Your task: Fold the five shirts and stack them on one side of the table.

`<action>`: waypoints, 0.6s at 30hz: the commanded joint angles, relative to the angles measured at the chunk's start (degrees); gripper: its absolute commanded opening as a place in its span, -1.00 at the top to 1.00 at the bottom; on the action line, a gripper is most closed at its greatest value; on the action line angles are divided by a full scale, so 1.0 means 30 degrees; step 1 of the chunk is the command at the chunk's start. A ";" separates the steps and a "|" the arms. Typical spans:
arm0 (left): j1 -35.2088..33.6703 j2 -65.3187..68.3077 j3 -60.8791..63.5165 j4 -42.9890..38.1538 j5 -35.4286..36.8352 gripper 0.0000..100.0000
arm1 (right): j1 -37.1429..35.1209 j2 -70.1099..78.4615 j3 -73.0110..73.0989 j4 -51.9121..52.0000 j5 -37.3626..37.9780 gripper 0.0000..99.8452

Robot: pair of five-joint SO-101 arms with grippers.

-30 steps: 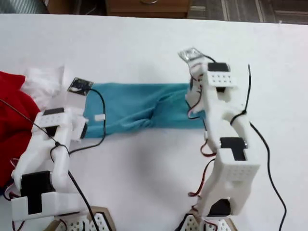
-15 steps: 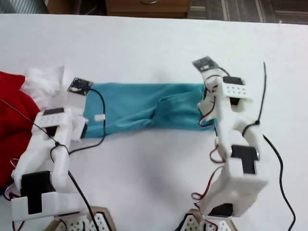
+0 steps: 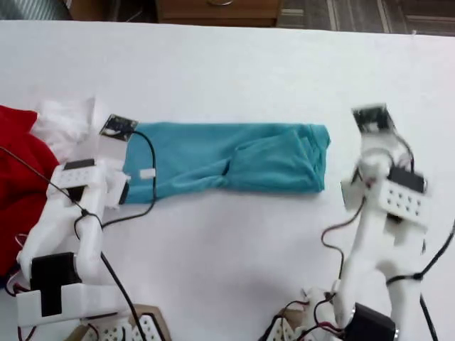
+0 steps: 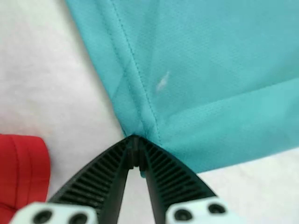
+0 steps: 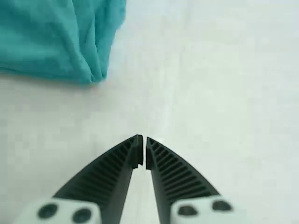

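- High view: teal knit shirt (image 3: 227, 160) lies folded into a long band, mid white table (image 3: 213, 64).
- Left gripper (image 4: 134, 154) clamped on its hem corner.
- Right gripper (image 5: 142, 151) closed on nothing, near the band's other end.
- Red fabric heap (image 3: 18, 177) and white garment (image 3: 60, 121) look unfolded; no stack yet, so most work is left.

White table and the room past its far edge

The white table (image 3: 234, 71) has a plain matte top. Beyond its far edge, about midway along, stands a brown wooden cabinet (image 3: 217, 10). Grey floor (image 3: 355, 14) lies behind the right half of that edge. A ribbed metal object (image 3: 28, 8), cut off by the frame, shows just past the far left corner.
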 commanded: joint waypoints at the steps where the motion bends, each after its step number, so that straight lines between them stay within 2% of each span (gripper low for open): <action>1: -0.0117 -0.0147 0.0015 -0.0293 0.0147 0.95 | 0.0864 -0.0923 0.3956 -0.3443 0.0059 0.96; 7: -0.0117 -0.0264 -0.0015 -0.0293 0.0205 0.95 | 0.1275 -0.0982 0.7824 -0.8337 0.0000 0.96; 10: -0.0117 -0.0322 -0.0454 0.0176 0.0205 0.95 | 0.1333 -0.1685 0.8059 -0.8308 -0.0996 0.96; 13: -0.0176 -0.0410 -0.2652 0.3692 0.0205 0.95 | 0.1304 -0.2330 0.8615 -0.8659 -0.1289 0.96; 18: -0.0264 -0.1319 -0.8894 0.9905 0.0147 0.94 | 0.1275 -0.2828 0.8996 -0.8864 -0.1289 0.96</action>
